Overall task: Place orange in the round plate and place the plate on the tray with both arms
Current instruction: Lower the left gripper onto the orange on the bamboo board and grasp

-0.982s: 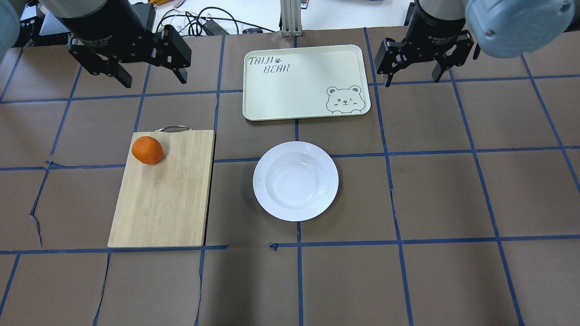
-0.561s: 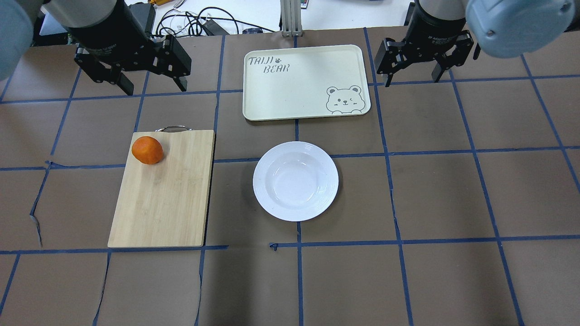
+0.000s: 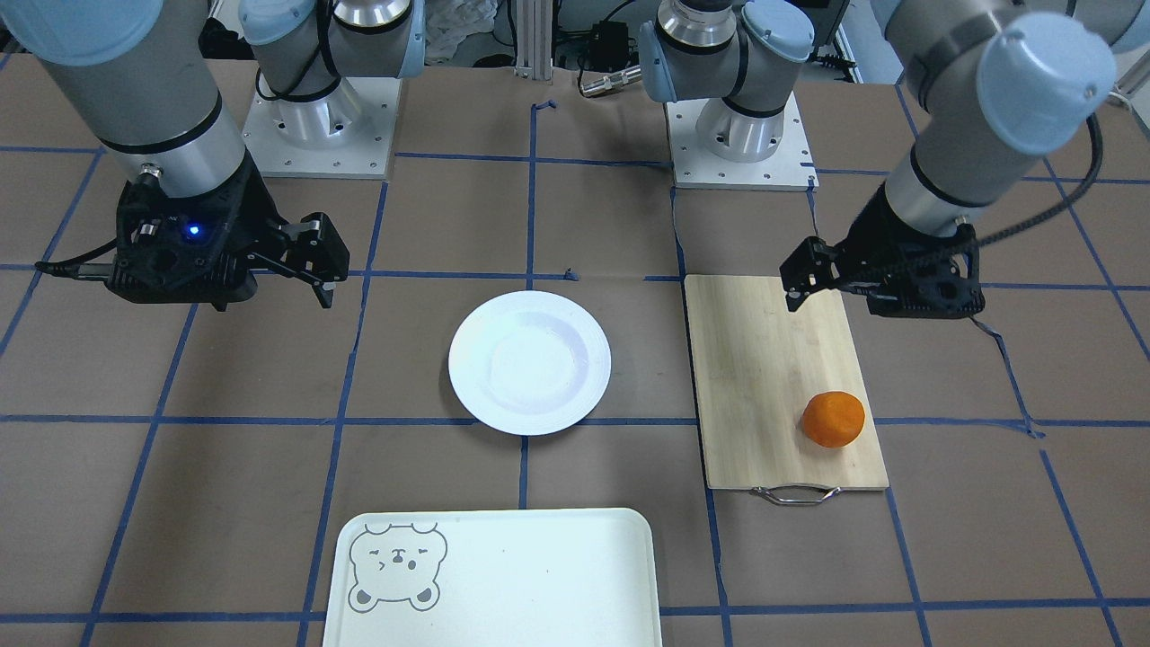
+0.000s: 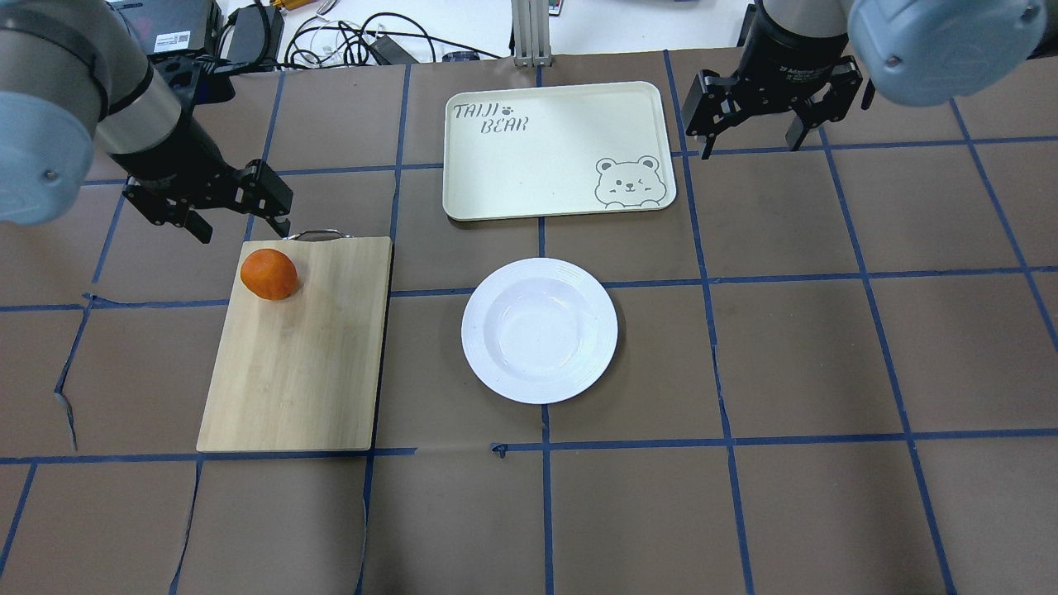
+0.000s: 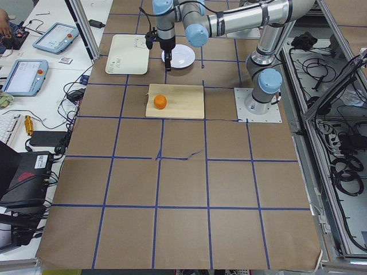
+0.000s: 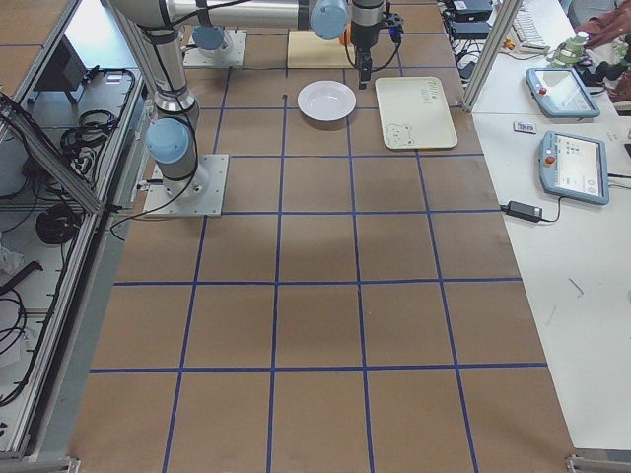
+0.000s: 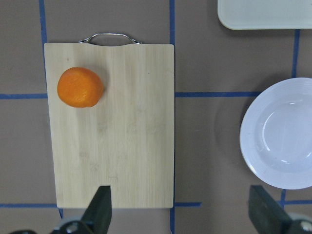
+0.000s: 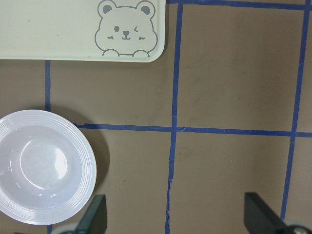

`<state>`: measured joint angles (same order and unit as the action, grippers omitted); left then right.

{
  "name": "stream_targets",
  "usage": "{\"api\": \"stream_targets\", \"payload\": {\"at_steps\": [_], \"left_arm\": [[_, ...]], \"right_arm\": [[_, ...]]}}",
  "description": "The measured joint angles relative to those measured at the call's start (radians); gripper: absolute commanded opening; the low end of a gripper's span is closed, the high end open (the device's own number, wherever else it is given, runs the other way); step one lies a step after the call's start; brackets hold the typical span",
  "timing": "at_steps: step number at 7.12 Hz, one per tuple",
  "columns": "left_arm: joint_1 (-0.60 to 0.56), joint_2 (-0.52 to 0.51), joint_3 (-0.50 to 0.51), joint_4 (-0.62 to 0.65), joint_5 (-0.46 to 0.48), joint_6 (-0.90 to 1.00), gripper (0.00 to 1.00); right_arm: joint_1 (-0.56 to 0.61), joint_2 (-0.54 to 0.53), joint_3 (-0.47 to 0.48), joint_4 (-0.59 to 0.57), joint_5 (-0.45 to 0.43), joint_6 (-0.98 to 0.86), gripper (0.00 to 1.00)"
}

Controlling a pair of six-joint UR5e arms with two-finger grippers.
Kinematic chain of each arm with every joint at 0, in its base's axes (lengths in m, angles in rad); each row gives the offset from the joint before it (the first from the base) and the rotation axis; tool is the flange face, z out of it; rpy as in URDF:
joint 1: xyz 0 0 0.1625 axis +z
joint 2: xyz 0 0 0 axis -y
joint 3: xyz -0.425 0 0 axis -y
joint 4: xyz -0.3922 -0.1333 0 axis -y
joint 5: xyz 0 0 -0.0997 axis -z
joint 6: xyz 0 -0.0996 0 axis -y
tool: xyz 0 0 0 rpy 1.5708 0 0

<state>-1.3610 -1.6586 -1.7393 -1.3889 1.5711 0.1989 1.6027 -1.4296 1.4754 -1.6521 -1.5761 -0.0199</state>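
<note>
The orange (image 4: 269,274) lies on the far left corner of a bamboo cutting board (image 4: 306,355), also in the left wrist view (image 7: 80,87). My left gripper (image 4: 244,231) hangs open well above the board, clear of the orange, with nothing between its fingers. The white round plate (image 4: 539,330) sits empty on the table to the right of the board. Beyond it lies the cream tray (image 4: 545,149) with the bear face, also empty. My right gripper (image 4: 752,149) hovers open and empty beside the tray's right edge, above the table.
The board has a metal handle (image 4: 314,235) on its far edge. Blue tape lines cross the brown table cover. Cables and equipment (image 4: 364,41) lie beyond the table's far edge. The two arm bases (image 3: 737,135) stand on the robot's side.
My left gripper has swung left and towards the board, and now hangs near its handle end. The right gripper, orange, plate and tray have not moved.
</note>
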Motion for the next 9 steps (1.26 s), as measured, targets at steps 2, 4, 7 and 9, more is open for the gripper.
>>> {"api": "stream_targets", "payload": {"at_steps": [2,4,7,9], "left_arm": [[0.034,-0.121,-0.048,0.150,0.076,0.032,1.00],[0.040,-0.238,-0.015,0.201,0.107,0.053,1.00],[0.040,-0.344,0.033,0.213,0.102,0.062,0.31],[0.040,-0.366,0.039,0.215,0.084,0.062,0.10]], "right_arm": [[0.000,0.000,0.000,0.000,0.000,0.000,1.00],[0.001,0.000,0.009,-0.005,0.000,0.001,1.00],[0.002,-0.001,0.027,-0.026,-0.001,0.001,1.00],[0.002,-0.001,0.030,-0.027,-0.001,0.001,1.00]]}}
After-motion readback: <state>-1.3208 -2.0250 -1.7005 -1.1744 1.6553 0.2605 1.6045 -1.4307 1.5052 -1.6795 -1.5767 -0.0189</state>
